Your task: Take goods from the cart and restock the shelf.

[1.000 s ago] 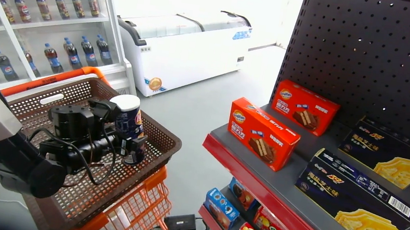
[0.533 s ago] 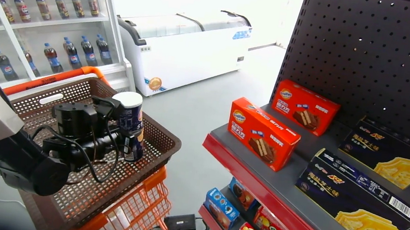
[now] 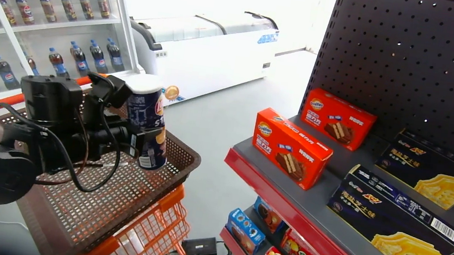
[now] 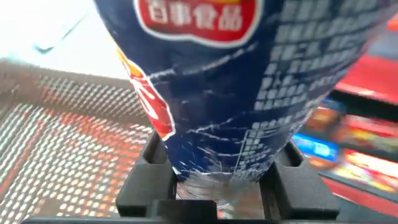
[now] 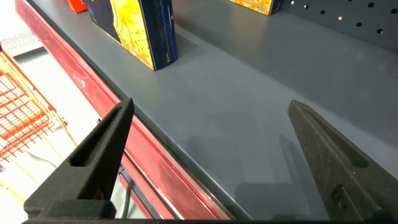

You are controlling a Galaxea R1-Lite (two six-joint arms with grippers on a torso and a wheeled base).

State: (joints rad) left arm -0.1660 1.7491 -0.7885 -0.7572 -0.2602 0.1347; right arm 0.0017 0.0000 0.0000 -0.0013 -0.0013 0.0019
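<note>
Two black fingers of the left gripper [image 3: 146, 145] clamp the lower part of a dark blue chip can [image 3: 146, 109]. The can is nearly upright with its white lid on top, held over the brown cart basket [image 3: 183, 150]. The left arm reaches across that basket. The right gripper [image 5: 214, 165] hangs spread wide over the grey shelf [image 3: 314, 199], near a dark blue cracker box [image 5: 140, 28]. Behind stand a bottle cooler [image 3: 50, 15] and a chest freezer [image 3: 209, 56].
</note>
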